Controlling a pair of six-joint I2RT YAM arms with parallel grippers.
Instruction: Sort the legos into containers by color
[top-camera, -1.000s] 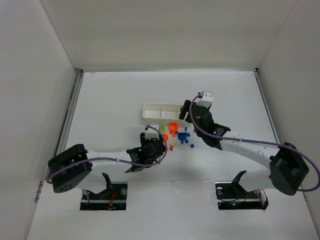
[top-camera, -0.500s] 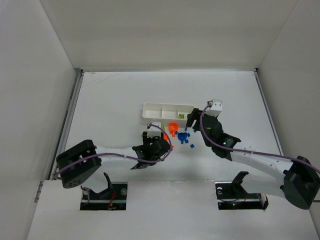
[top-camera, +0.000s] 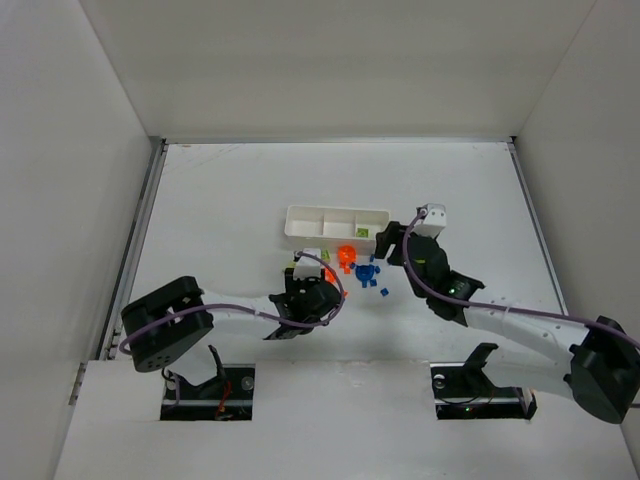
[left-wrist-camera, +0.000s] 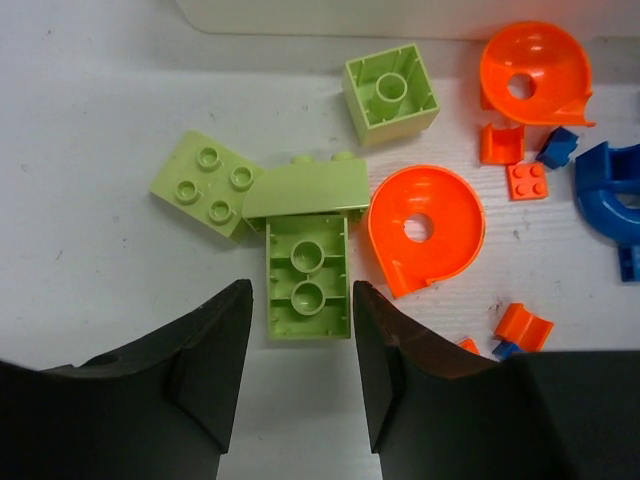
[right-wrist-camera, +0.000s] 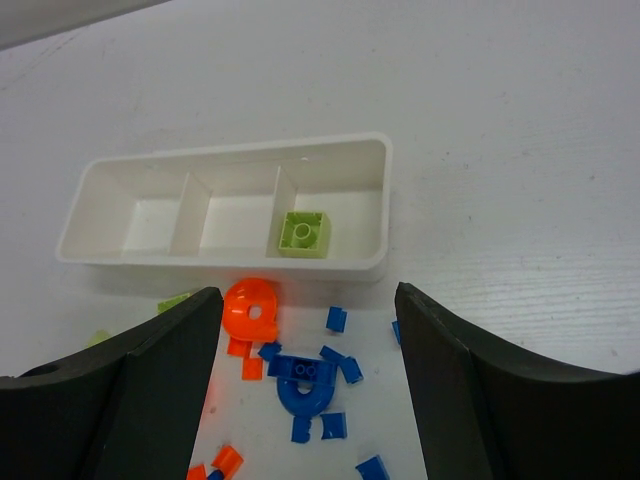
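— Where are the legos (top-camera: 352, 266)?
— Most lie loose on the table (left-wrist-camera: 90, 120), clustered just below the tray (right-wrist-camera: 230, 255), mid frame in the top view. One green cube (right-wrist-camera: 303, 234) sits in the tray's right compartment, hollow side up.
— What do the loose ones look like?
— Glossy plastic. In light green there is a long brick (left-wrist-camera: 308, 285) lying hollow side up, with a sloped piece (left-wrist-camera: 305, 190) at its upper end. A four-stud brick (left-wrist-camera: 205, 185) lies to its left and a square brick (left-wrist-camera: 390, 93) above right. In orange there are two round discs (left-wrist-camera: 425, 228) with centre holes, plus small bits. In blue there is an arch (right-wrist-camera: 303, 385) and scattered chips.
— The grippers?
— The left gripper (left-wrist-camera: 300, 300) straddles the long brick's lower end with its fingers apart. Table shows on the brick's left side; on the right I can't tell whether the finger touches. The right gripper (right-wrist-camera: 300, 300) hangs wide apart at the tray's right end, holding nothing.
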